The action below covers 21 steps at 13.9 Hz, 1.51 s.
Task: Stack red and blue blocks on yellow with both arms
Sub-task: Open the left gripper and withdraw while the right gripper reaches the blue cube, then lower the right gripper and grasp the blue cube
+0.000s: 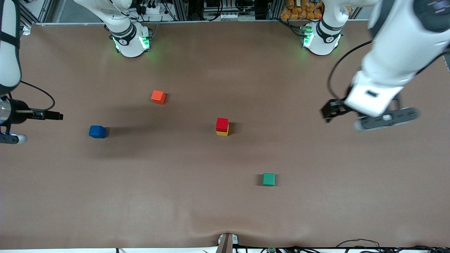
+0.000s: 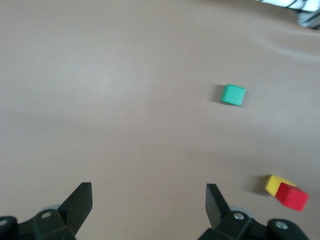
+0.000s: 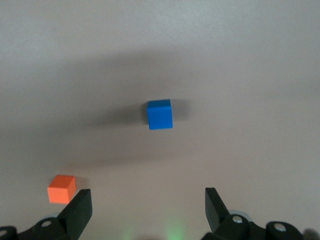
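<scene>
Matte red cube (image 1: 222, 124) squarely atop yellow cube (image 1: 222, 133).

a brown table (image 1: 197, 203) carries the cubes; near its middle the yellow cube (image 1: 222, 133) rests on it, under the red block; the blue block (image 1: 97, 131) lies toward the right arm's end; the orange-red cube (image 1: 158, 97) sits farther from the front camera; the green cube (image 1: 268, 179) lies nearest it.
</scene>
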{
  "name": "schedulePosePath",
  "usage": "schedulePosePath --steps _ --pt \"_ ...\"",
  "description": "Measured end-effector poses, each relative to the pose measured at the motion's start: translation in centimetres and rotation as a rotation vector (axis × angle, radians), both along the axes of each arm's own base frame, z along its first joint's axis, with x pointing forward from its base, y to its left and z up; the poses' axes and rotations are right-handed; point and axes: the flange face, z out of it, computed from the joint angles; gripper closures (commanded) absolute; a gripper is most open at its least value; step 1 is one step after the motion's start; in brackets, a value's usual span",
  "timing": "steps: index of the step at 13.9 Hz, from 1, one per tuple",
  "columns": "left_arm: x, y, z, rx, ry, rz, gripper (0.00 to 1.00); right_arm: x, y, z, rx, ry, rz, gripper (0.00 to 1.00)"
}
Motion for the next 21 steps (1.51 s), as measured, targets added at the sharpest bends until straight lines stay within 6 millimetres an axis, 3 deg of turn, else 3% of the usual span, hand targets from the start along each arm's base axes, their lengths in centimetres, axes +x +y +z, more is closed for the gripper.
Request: schedulePosePath --steps 4,11,17,21 --pt "-1.5 6.8 2.7 0.022 0.039 -0.045 0.0 -0.1 0.0 -3.9 -0.001 -0.006 0.001 0.0" --pt "-4.8 16.4 3.8 -0.015 0.072 -0.037 0.0 -1.4 0.0 -9.7 -0.002 -0.013 0.0 0.0" --pt "-5.5 17.6 3.7 -0.013 0.078 -0.018 0.0 -3.1 -0.2 -14.5 -0.001 -0.047 0.022 0.0" --pt "-5.3 16.8 3.1 -0.051 0.084 -0.031 0.0 -4.3 -0.5 -17.3 -0.009 -0.097 0.02 0.0"
